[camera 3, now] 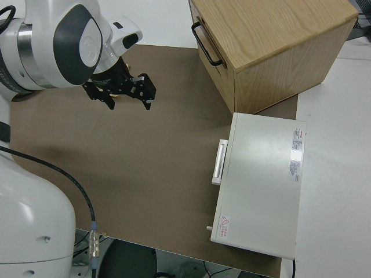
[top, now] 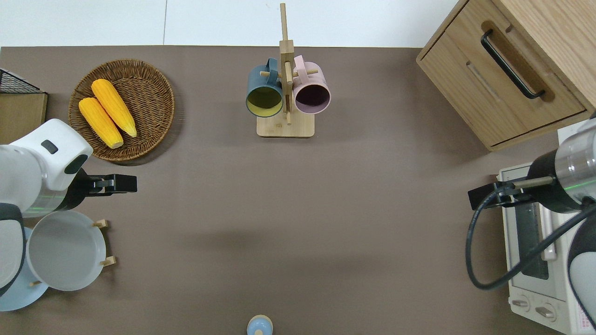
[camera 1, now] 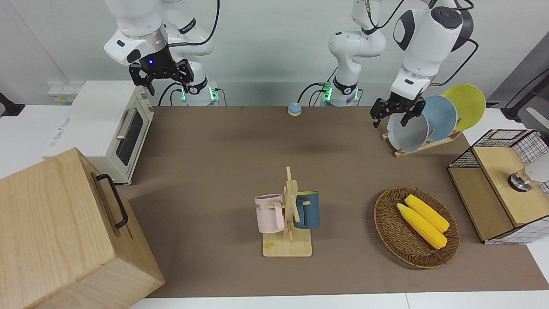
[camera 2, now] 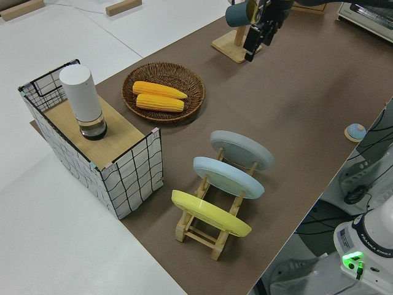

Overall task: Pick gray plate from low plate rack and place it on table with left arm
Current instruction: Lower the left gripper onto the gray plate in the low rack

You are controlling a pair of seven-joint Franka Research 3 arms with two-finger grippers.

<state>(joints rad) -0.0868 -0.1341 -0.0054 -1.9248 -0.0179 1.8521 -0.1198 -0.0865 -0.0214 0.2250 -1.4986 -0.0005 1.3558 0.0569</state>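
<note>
The gray plate (camera 1: pixel 407 133) leans in the slot of the low plate rack (camera 1: pixel 424 146) farthest from the robots, at the left arm's end of the table (camera 1: pixel 214 150). The plate also shows in the overhead view (top: pixel 65 249) and the left side view (camera 2: pixel 242 149). My left gripper (camera 1: pixel 391 120) is open and empty. It hangs in the air over the table between the rack and the basket, as the overhead view (top: pixel 122 183) shows, close to the plate's upper rim without touching it. My right arm is parked, its gripper (camera 1: pixel 163 81) open.
A sky-blue plate (camera 1: pixel 441 116) and a yellow plate (camera 1: pixel 467 105) stand in the rack's other slots. A wicker basket (camera 1: pixel 386 227) with two corn cobs, a mug tree (camera 1: pixel 288 214), a wire crate (camera 1: pixel 502 184), a toaster oven (camera 1: pixel 107 128), a wooden cabinet (camera 1: pixel 64 231) and a bell (camera 1: pixel 294 109) stand around.
</note>
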